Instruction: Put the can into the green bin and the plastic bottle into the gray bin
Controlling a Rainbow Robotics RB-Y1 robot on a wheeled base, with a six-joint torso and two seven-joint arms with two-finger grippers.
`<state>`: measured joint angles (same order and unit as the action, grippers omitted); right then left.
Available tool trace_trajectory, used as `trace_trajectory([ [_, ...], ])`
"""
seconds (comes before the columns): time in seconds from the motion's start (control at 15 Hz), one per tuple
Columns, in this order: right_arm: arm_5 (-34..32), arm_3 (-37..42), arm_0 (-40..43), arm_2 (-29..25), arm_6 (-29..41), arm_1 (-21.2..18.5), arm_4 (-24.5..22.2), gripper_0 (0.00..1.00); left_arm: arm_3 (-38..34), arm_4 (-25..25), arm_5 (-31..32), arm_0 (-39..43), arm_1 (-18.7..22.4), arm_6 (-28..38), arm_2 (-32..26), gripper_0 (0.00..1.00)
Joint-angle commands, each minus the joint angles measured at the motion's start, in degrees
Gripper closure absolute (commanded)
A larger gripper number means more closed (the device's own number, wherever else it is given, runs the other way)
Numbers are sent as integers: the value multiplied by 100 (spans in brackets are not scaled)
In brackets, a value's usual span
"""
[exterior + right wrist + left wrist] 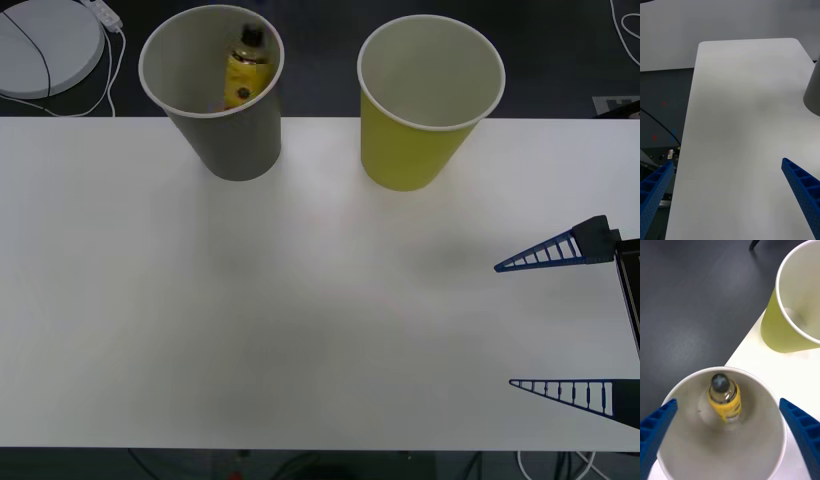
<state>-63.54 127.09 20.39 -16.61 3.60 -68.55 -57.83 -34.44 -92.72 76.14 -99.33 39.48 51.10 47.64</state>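
While the front view catches the right gripper (505, 325) wide open, empty, high over the table (300, 330) at its right edge, the left wrist cam looks straight down on the left gripper (728, 420), fingers spread wide, nothing held, above the gray bin (212, 92). Plastic bottle (724, 396) stands inside, leaning on the wall. Green bin (428, 98) just beside, apart. White disc w/ cable (45, 45) on dark floor behind.
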Motion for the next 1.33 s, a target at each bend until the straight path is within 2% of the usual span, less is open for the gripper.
trace_trajectory([
  [0.07,0,0,0,0,0,0,0,0,-1,17,-2,2,16,5,-1,0],
  [0.67,0,0,0,0,0,0,0,0,-27,175,50,11,156,-92,8,0],
  [0.87,0,0,0,0,0,0,0,0,-485,369,182,204,534,-197,-1,0],
  [1.2,0,0,0,0,0,0,0,0,-1812,835,182,846,1554,-382,8,0],
  [1.33,0,0,0,0,0,0,0,0,-2190,1072,182,1092,1993,-672,8,0],
])
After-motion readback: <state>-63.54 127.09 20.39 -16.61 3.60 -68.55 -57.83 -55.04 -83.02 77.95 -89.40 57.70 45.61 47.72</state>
